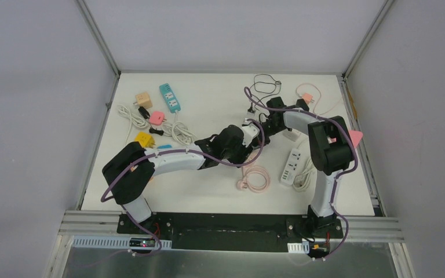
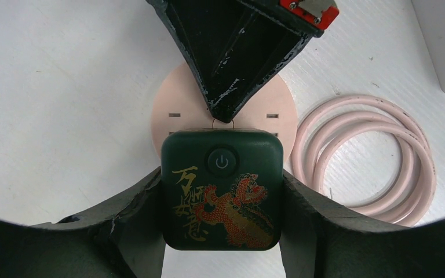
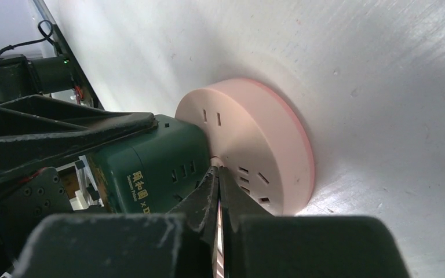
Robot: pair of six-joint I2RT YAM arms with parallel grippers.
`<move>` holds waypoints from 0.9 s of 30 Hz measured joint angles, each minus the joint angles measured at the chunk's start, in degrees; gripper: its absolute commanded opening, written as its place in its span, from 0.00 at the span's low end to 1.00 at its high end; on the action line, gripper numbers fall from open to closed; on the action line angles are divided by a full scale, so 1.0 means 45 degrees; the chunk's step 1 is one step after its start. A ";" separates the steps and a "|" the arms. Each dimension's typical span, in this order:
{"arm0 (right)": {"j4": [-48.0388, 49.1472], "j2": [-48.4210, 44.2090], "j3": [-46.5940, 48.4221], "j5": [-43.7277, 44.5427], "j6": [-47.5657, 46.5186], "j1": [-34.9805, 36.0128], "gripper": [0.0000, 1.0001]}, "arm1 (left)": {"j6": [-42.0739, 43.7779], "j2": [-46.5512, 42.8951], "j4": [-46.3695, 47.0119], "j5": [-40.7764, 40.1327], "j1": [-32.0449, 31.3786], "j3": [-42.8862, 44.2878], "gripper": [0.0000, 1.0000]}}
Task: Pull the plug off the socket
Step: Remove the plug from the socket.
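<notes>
Left pincer (image 2: 221, 191) clamps the hard, glossy dark-green square plug (image 3: 150, 165) by its flat sides; right pincer (image 3: 218, 188), tips together, presses the probably light round pink socket (image 3: 266, 145).

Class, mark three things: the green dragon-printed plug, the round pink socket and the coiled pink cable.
green dragon-printed plug (image 2: 222, 197): left wrist view, middle of its printed face.
round pink socket (image 3: 261, 136): right wrist view, its flat slotted face.
coiled pink cable (image 2: 420, 174): left wrist view, right side of the coil.
</notes>
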 measured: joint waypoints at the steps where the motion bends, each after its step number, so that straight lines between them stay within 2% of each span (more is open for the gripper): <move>1: -0.0155 0.0029 0.0117 0.0146 -0.0049 0.0053 0.00 | 0.0058 0.0000 -0.0015 -0.0073 -0.0024 0.0000 0.00; 5: -0.0520 0.0107 0.0384 0.0466 -0.0126 0.0175 0.00 | -0.0121 0.0000 -0.0068 0.0097 0.0024 0.0049 0.00; 10: -0.0617 0.0165 0.0622 0.0641 -0.0155 0.0204 0.00 | -0.0996 -0.0005 0.0073 0.1064 0.0763 0.0044 0.00; 12: -0.0617 0.0233 0.0690 0.0661 -0.0175 0.0257 0.00 | -0.0500 -0.0005 0.0068 0.0670 0.0447 0.0044 0.00; 16: -0.0967 0.0330 0.0797 0.0597 -0.0175 0.0330 0.00 | 0.1214 0.0112 -0.0175 -0.1384 -0.0894 0.0209 0.00; 19: -0.1273 0.0330 0.0869 0.0593 -0.0175 0.0311 0.00 | 0.1486 0.0282 -0.0588 -0.2220 -0.1219 0.0583 0.00; 21: -0.1277 0.0335 0.0874 0.0622 -0.0180 0.0321 0.00 | 0.1137 0.0282 -0.0704 -0.2142 -0.1054 0.0627 0.00; 24: -0.1219 0.0427 0.0899 0.0656 -0.0185 0.0369 0.00 | 0.0068 0.0257 -0.0874 -0.1112 -0.0287 0.0617 0.00; 27: -0.1200 0.0476 0.0976 0.0651 -0.0185 0.0398 0.00 | -0.0058 0.0214 -0.0962 -0.0709 -0.0083 0.0617 0.00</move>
